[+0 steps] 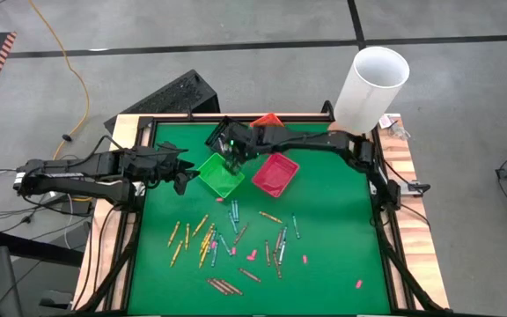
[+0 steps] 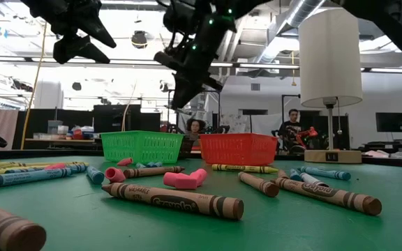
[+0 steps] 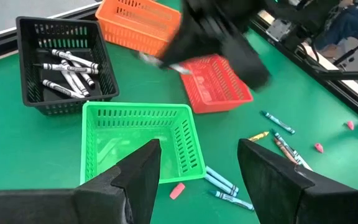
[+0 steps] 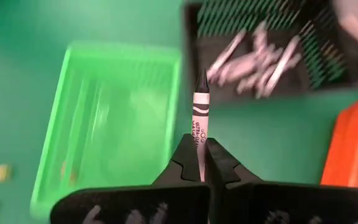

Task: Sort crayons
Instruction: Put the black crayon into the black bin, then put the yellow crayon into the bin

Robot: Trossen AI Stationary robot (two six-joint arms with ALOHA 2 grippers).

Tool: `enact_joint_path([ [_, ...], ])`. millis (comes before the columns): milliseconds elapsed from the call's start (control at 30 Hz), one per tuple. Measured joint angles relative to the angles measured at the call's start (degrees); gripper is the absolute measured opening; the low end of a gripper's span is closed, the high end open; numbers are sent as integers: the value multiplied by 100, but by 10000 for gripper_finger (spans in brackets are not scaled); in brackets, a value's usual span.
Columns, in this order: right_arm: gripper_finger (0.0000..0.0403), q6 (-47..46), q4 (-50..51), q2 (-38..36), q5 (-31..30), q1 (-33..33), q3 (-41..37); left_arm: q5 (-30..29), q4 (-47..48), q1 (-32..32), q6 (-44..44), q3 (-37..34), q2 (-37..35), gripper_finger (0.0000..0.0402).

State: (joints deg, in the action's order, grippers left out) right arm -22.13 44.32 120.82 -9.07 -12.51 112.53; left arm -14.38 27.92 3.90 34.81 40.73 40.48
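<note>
Many crayons [image 1: 227,238] lie scattered on the green mat's near half. At the far side stand a green bin [image 1: 221,173], a red bin [image 1: 275,173], an orange bin [image 3: 142,25] and a black bin [image 3: 61,62] with grey-white crayons [image 3: 67,68] in it. My right gripper [image 4: 200,146] hangs over the gap between the green bin [image 4: 117,118] and the black bin [image 4: 272,50], shut on a white-wrapped crayon [image 4: 201,109] with a dark tip. My left gripper [image 3: 197,162] waits open, above the mat just left of the green bin. My right gripper pinches the white-wrapped crayon between its two fingers by the wrapped end [image 4: 199,135] away from the dark tip. The fingers slant down from the table's right side and lie along the crayon. It sticks out past the fingertips, dark tip [image 4: 202,81] foremost, lifted clear of mat and bins.
A tall white cylinder [image 1: 372,84] stands at the table's far right corner. Small pink bits [image 1: 252,256] lie among the crayons. A black frame [image 1: 412,229] borders the mat. People sit in the room beyond the table [image 2: 293,129].
</note>
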Motion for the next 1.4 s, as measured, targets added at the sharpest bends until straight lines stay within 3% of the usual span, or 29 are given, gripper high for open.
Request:
enact_joint_path([
  [367,0,-138,-1892,308,7,-802,-41,-332,-2,0,105,0,-1,204],
  [1000,2,-240,-2406,898,128,-1002,-48,-541,-44,22,251,0,-1,204],
  [1400,82,-181,-2428,894,126,-1016,-41,-583,-41,22,254,0,0,204],
])
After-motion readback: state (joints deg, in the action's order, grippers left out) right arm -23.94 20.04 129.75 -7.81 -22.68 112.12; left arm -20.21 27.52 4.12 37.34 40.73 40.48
